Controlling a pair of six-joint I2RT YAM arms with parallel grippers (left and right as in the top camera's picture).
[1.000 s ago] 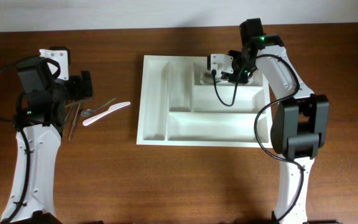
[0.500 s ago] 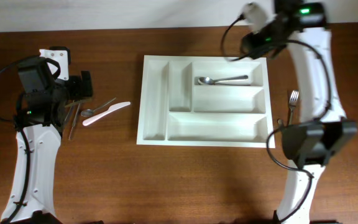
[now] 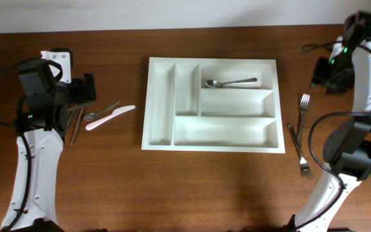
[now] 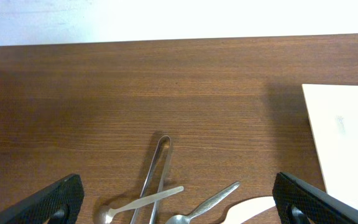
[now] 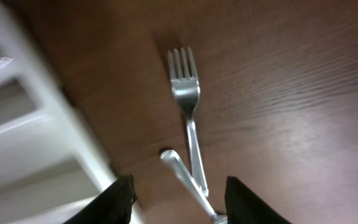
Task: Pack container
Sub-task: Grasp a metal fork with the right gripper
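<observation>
Cutlery lies loose near the left edge of the worktop [image 3: 108, 187] — metal tongs [image 4: 156, 177], two slim metal pieces that look like small spoons [image 4: 143, 201], and a pale plastic knife [image 3: 111, 117] on the side nearest the middle. The left gripper [image 4: 179, 202] hangs well above them with its fingers spread as wide as they go and nothing between them.

In the middle of the worktop, closer to its far edge, the container [image 3: 161, 109] sits flat. A metal spoon [image 3: 230, 82] lies along its uppermost long compartment, bowl to the left and handle to the right.

Just beside the container's right wall, toward the worktop's right edge, a fork [image 5: 188, 118] lies with its tines toward the far edge. A second fork [image 3: 299, 151] lies nearer the front edge, and its handle end crosses the first fork's handle. The right gripper [image 5: 178, 200] hovers over the first fork — fingers partly apart, holding nothing.
</observation>
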